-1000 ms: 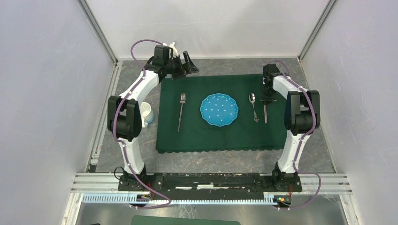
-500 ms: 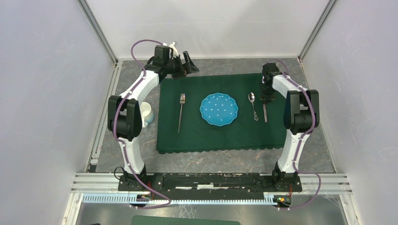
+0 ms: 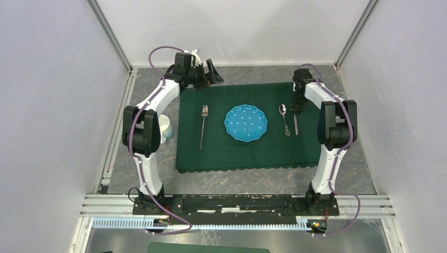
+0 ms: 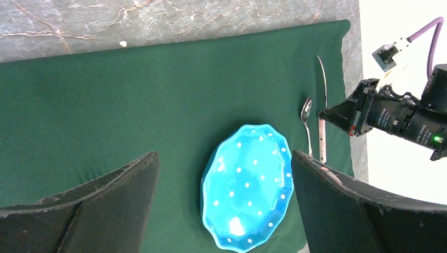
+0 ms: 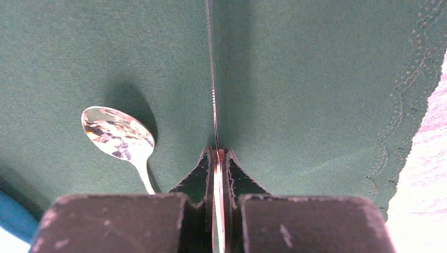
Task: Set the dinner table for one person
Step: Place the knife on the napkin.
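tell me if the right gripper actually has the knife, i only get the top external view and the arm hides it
observer: yes, the right wrist view shows the right gripper shut on the knife, pinching its flat sides.
operator: how is the blade turned
observer: edge-on to that camera, serrations showing, pointing away over the green cloth.
operator: left gripper holding anything
observer: no, the left wrist view shows the left gripper wide open and empty, with the blue plate in sight between its fingers.
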Motion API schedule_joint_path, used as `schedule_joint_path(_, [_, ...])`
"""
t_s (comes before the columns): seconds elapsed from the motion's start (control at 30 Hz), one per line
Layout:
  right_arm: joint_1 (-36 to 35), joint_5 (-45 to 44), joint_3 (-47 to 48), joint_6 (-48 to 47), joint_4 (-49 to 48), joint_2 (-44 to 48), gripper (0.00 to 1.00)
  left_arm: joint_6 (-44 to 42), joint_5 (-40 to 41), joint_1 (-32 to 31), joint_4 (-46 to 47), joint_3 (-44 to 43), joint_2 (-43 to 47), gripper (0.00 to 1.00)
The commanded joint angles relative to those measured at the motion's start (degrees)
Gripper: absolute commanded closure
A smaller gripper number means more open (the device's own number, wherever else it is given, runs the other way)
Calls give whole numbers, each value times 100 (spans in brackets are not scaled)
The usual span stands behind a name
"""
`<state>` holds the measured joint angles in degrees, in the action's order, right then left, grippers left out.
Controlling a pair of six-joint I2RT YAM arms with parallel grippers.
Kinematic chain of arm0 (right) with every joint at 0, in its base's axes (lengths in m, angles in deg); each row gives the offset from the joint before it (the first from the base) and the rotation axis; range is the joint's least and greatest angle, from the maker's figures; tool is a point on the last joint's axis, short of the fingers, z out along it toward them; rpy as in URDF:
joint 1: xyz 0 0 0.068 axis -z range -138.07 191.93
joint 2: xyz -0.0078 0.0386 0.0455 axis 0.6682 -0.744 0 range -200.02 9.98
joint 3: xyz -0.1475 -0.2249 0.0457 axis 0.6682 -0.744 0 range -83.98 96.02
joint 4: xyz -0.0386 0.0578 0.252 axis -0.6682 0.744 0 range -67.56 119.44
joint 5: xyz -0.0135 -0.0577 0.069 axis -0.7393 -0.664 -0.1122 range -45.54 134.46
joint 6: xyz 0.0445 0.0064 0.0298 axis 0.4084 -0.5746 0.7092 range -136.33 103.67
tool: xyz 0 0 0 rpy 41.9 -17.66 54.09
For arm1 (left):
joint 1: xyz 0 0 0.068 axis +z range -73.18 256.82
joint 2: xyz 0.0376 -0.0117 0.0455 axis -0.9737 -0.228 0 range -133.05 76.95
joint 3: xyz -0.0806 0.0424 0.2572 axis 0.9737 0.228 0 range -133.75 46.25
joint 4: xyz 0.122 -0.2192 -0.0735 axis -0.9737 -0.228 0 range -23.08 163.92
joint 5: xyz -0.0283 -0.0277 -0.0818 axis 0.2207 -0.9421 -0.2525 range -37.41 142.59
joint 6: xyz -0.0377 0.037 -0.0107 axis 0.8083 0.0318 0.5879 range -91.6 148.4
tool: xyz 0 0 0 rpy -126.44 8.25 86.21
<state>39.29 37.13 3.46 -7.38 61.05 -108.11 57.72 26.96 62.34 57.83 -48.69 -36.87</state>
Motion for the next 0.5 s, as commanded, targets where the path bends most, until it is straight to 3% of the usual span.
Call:
schedule_joint_path(0.0, [-38, 88, 265, 21, -107, -30, 100, 320, -30, 24, 194, -213, -43, 0])
schedule_joint_path(0.47, [-81, 125, -119, -50, -200, 9, 100, 328, -56, 24, 193, -286, -114, 0])
